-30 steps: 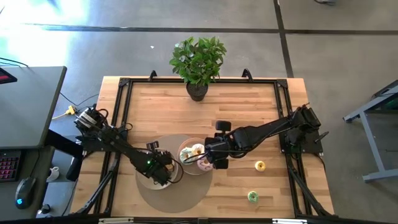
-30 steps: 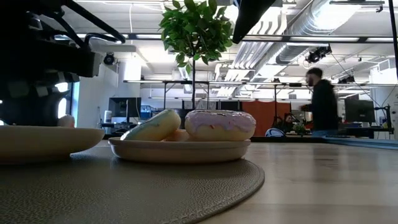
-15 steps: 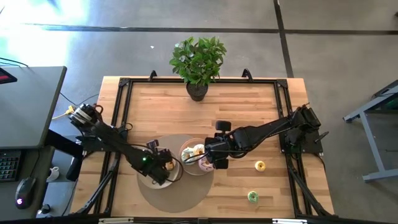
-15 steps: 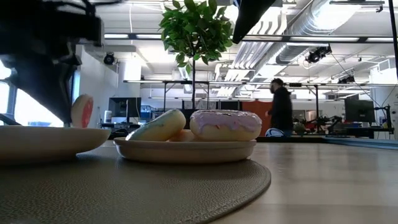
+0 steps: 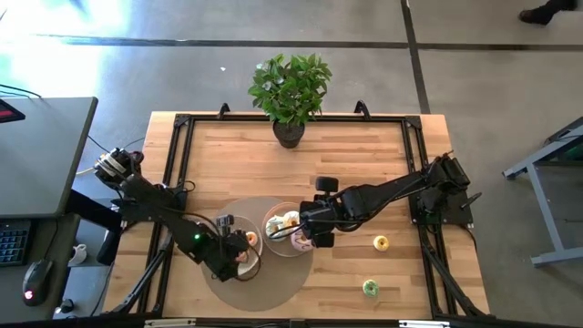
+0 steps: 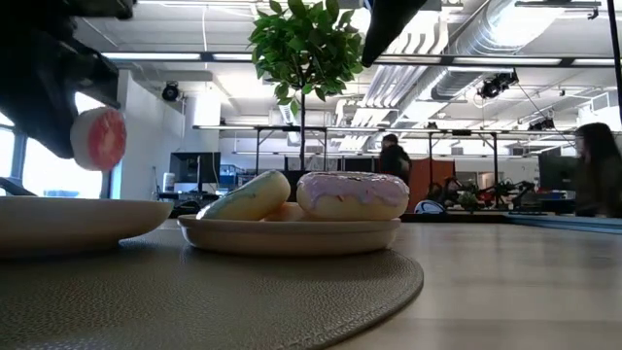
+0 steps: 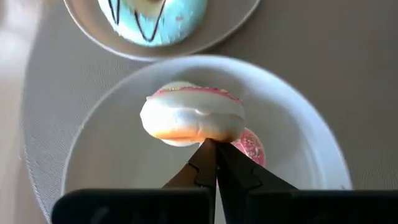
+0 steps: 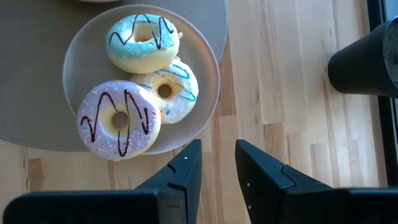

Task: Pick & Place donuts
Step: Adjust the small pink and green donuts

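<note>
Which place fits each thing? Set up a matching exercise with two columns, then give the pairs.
Things:
1. pink mini donut
2. purple donut
3. yellow mini donut
4. plant

Places:
A. at the table's far edge
B. bare wood, right of the plates
C. held in the left hand, over a plate
D. on a plate with two other donuts

Pairs: 1-C, 2-D, 3-B, 4-A

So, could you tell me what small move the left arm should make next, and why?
Probably lower the mini donut back toward the near plate. The left gripper has its jaws shut on it, lifted clear of the near plate, where another small pink donut lies.
</note>
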Controlling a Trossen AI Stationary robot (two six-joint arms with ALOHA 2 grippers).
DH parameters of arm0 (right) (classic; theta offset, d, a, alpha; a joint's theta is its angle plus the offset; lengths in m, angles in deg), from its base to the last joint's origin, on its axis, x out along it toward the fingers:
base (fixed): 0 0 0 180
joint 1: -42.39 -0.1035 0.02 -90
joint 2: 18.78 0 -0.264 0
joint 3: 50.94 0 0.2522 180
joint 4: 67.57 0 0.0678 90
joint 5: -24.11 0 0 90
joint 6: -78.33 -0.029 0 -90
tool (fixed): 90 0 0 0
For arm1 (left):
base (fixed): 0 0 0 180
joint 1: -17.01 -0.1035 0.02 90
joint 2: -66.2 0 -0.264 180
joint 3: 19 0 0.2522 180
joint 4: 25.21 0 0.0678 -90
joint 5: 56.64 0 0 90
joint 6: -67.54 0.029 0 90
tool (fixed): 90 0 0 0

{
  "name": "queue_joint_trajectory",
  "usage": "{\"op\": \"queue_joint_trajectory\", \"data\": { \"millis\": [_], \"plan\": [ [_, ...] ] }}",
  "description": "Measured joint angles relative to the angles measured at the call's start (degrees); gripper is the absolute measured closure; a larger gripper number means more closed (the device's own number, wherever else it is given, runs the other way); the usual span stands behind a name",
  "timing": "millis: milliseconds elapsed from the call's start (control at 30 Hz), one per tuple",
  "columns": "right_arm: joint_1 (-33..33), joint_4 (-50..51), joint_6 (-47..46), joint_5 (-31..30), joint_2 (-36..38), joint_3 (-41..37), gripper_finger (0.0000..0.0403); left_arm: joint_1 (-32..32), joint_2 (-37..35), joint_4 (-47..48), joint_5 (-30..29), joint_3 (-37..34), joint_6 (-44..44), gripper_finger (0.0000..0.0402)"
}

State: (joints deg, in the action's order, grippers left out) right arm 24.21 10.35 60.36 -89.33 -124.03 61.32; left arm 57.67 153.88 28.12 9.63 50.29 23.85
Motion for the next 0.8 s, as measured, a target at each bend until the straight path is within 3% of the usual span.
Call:
{"op": "queue_joint_trajectory", "data": {
  "millis": [133, 267, 500, 633, 800],
  "plan": [
    [0.01, -7.55, 1.72, 0.25, -0.32, -0.85, 0.0309, 1.87, -1.19, -0.66, -3.01, 0.0, 1.51, 0.0401],
    [-0.26, -20.22, 10.9, 4.71, -0.5, -6.94, 0.0309, 4.23, -2.31, -0.9, -5.44, 0.0, 1.7, 0.0401],
    [0.82, -63.54, 24.63, 15.81, -0.55, -25.21, 0.0306, 7.13, -2.89, -1.51, -6.14, 0.0, 1.12, 0.0401],
    [3.08, -86.95, 28.83, 22.15, -0.98, -31.65, 0.0286, 6.98, -2.89, -4.44, -6.01, 0.0, 1.02, 0.0401],
    [5.33, -93.94, 28.45, 32.63, -5.24, -30.62, 0.0236, 6.98, -2.89, -6.69, -6.86, 0.02, 1.43, 0.0401]
  ]
}}
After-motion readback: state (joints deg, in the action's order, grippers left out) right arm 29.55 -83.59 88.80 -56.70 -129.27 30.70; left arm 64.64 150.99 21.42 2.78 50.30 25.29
